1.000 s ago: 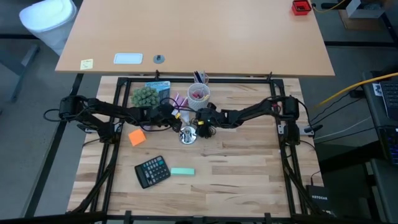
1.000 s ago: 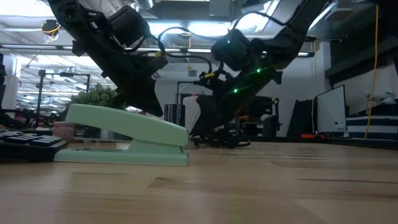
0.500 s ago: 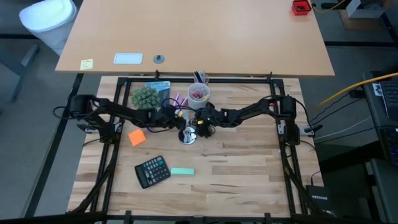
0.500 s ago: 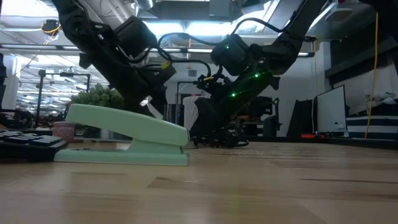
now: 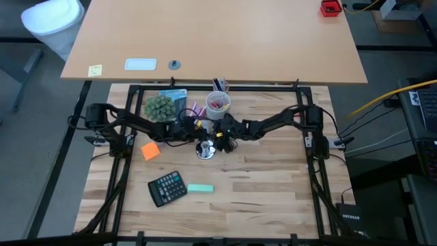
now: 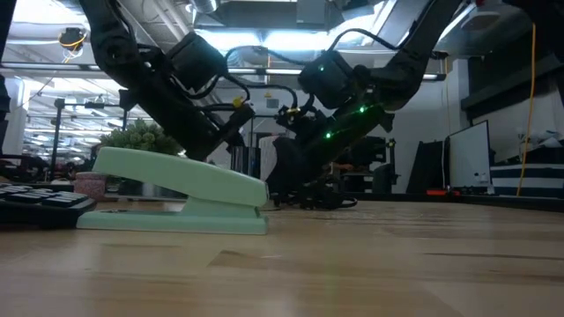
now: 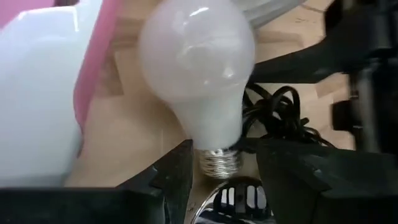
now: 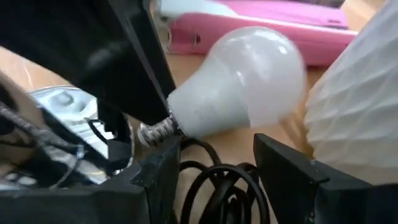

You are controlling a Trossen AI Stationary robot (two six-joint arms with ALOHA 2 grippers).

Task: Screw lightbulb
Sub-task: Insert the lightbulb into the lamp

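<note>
Currently: left hand (image 7: 217, 180) spread, fingers (image 7: 171, 174) flanking the metal thread of the lightbulb (image 7: 199, 68) without pinching. Bulb lying on its side on the bench (image 5: 259, 184), mid-bench, between pink stapler (image 8: 261, 31) and black cord (image 8: 211, 180), beside silver base (image 5: 205, 150). Right hand (image 8: 211, 168) likewise spread, just beside the bulb's neck — empty. Advisable: grasp the glass, not the thread; align thread square to socket before turning — cross-threading likely otherwise.
</note>
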